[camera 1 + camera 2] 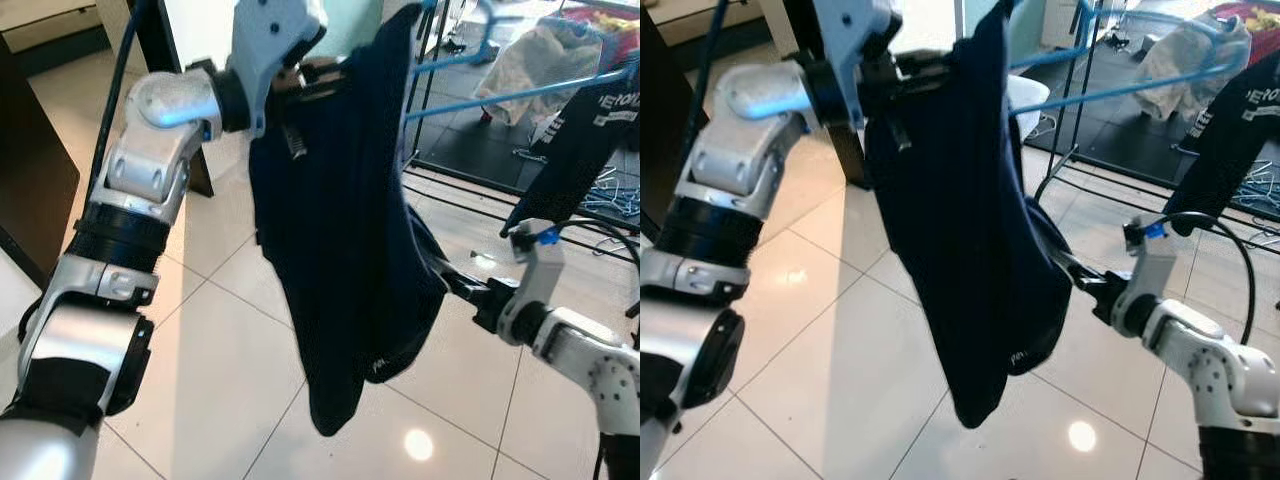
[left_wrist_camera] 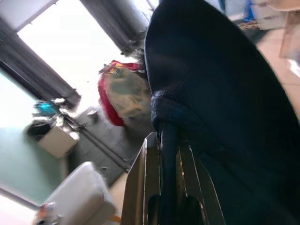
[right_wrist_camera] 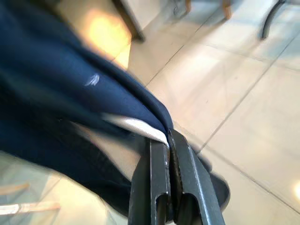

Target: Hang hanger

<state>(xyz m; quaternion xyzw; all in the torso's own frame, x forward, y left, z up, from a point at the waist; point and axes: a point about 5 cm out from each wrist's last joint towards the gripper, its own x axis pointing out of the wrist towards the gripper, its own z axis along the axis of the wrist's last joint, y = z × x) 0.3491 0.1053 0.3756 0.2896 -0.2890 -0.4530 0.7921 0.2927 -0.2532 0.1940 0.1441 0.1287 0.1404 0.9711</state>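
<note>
Left gripper (image 1: 300, 80) at 12 o'clock, fingers clamped on the collar end of the dark garment (image 1: 340, 230), which hangs centre frame. Right gripper (image 3: 166, 140) at 4 o'clock, fingers pinched shut on the hem. Blue hanger (image 1: 500, 95) at 1 o'clock. Drying rack (image 1: 470, 200) behind. Judgement: keep the collar high and the hem taut while guiding it to the rail. Small box visible in the background.
</note>
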